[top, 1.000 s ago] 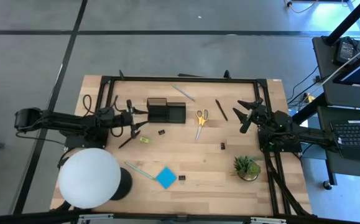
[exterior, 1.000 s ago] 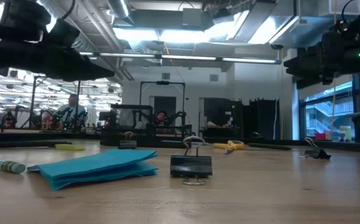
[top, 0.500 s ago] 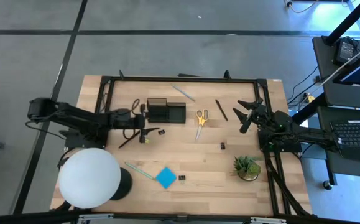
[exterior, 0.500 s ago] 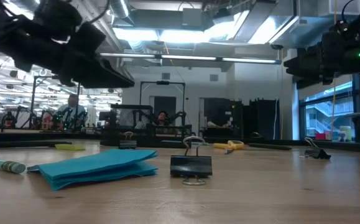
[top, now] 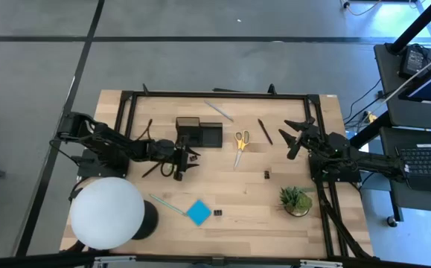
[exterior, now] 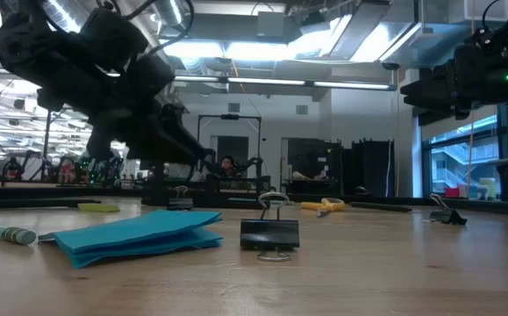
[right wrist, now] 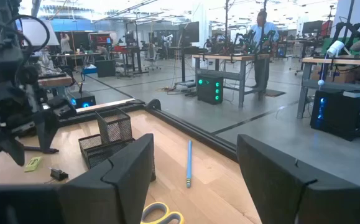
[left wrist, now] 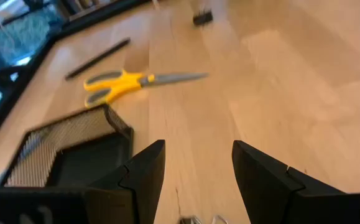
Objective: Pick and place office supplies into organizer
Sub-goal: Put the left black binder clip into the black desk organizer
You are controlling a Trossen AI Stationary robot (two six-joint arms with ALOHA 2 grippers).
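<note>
The black mesh organizer (top: 199, 132) stands at the table's far middle. The yellow-handled scissors (top: 240, 141), a black pen (top: 265, 132) and a grey pen (top: 219, 111) lie to its right. The blue note pad (top: 198, 212), a teal pen (top: 167, 203) and a black clip (top: 217, 213) lie near the front. My left gripper (top: 187, 158) is open, tipped down just in front of the organizer. A small black clip (left wrist: 198, 219) lies between its fingertips, untouched. My right gripper (top: 297, 134) is open and empty, held above the table's right side.
A white globe lamp (top: 107, 212) stands at the near left corner. A potted plant (top: 295, 199) stands near right. A black metal frame (top: 215, 94) runs along the far edge. Another clip (top: 266, 175) and a black pencil (top: 152, 170) lie mid-table.
My left gripper has moved toward the table's right edge and a little toward the near edge. It has tipped down and come lower, to the small black clip in front of the organizer. Nothing on the table has moved.
</note>
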